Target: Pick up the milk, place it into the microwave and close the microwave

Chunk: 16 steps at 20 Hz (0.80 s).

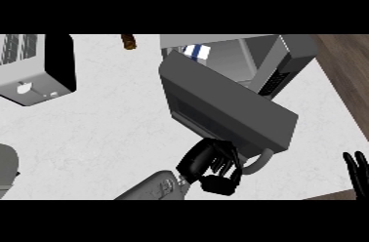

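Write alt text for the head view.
A black left hand presses on the half-open grey microwave door near its curved handle, with the blue-and-white milk carton inside. The right hand rests open at the right edge.

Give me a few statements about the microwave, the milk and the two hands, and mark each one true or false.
1. The microwave door is fully shut. False: it stands partly open, swung out over the counter.
2. The milk is inside the microwave. True: its blue and white carton shows in the cavity behind the door.
3. The left hand is at the door's lower edge, by the handle. True.
4. The right hand holds the milk. False: it rests open at the view's right edge, fingers up, holding nothing.
5. A toaster sits right of the microwave. False: it is at the upper left.
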{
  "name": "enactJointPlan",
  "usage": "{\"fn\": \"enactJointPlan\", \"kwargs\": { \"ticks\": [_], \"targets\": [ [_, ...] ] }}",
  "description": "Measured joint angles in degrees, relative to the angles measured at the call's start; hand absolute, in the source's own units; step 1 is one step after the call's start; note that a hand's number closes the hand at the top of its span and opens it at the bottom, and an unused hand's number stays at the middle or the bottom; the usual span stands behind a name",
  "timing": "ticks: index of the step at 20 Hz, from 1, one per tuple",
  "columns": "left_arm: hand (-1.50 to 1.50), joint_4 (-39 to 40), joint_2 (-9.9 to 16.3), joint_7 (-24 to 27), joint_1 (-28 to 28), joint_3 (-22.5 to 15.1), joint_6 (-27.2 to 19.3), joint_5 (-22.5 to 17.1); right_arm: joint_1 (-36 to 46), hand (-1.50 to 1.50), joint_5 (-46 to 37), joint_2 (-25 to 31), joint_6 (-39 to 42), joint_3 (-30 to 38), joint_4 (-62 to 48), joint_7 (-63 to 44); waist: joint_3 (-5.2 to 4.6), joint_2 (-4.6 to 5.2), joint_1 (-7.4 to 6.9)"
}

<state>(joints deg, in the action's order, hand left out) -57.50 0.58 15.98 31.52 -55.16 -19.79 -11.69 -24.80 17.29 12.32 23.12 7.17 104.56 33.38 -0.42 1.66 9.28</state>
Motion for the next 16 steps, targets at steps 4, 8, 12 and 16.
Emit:
{"fn": "enactJointPlan", "kwargs": {
  "ticks": [4,8,12,16],
  "targets": [
    [-1.5,-1.8,-0.2,3.8,1.3,2.2,-4.1,-5.2,0.6,-1.5,0.9,1.1,0.4,0.9,1.9,-0.4,-0.19,0.45,2.05],
    [-1.5,-1.7,-0.3,6.4,4.0,3.0,-6.9,-8.9,1.5,-1.5,2.5,1.6,0.9,0.8,3.0,-1.7,-0.17,1.01,3.81],
    [-1.5,-0.7,-0.4,8.0,6.9,3.9,-8.8,-12.4,2.5,-1.5,4.3,2.1,1.5,0.8,4.1,-2.8,-0.11,1.49,5.6],
    [-1.5,0.7,-0.5,9.5,9.5,4.3,-10.4,-15.1,3.5,-1.5,6.0,3.3,2.3,1.1,4.9,-4.0,-0.05,1.96,7.19]
  ]
}}
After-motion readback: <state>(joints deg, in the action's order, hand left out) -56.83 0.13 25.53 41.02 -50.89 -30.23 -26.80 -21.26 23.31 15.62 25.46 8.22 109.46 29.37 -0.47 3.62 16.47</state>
